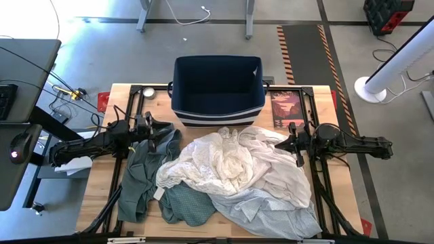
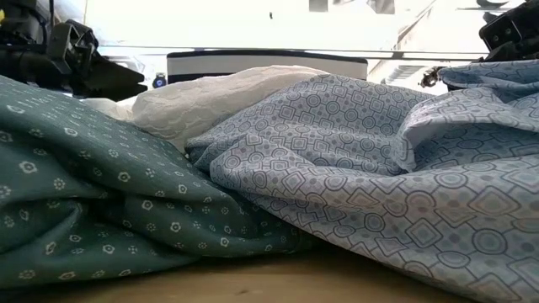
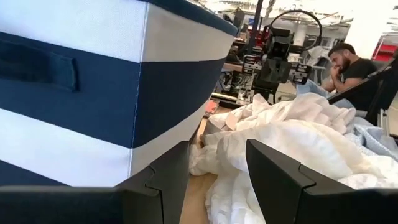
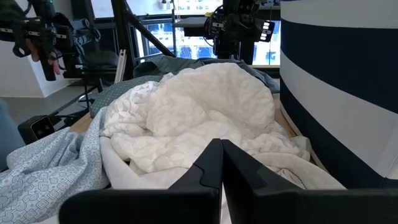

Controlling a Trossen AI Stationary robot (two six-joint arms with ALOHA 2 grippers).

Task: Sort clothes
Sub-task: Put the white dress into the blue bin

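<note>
A: What took up most of the table?

B: The clothes, one heap whose long axis ran left to right, from the near-left corner to the near-right edge. A white shirt lay on top in the middle, a pale blue shirt spread near and right, and a grey-green shirt ran far to near on the left.

A: And the bin?

B: It stood at the far edge, just beyond the heap, its opening facing up.

A: The arms?

B: The left gripper hung over the grey-green shirt's far end, fingers apart, holding nothing. The right gripper sat at the heap's right edge, fingers closed together, apparently empty.
</note>
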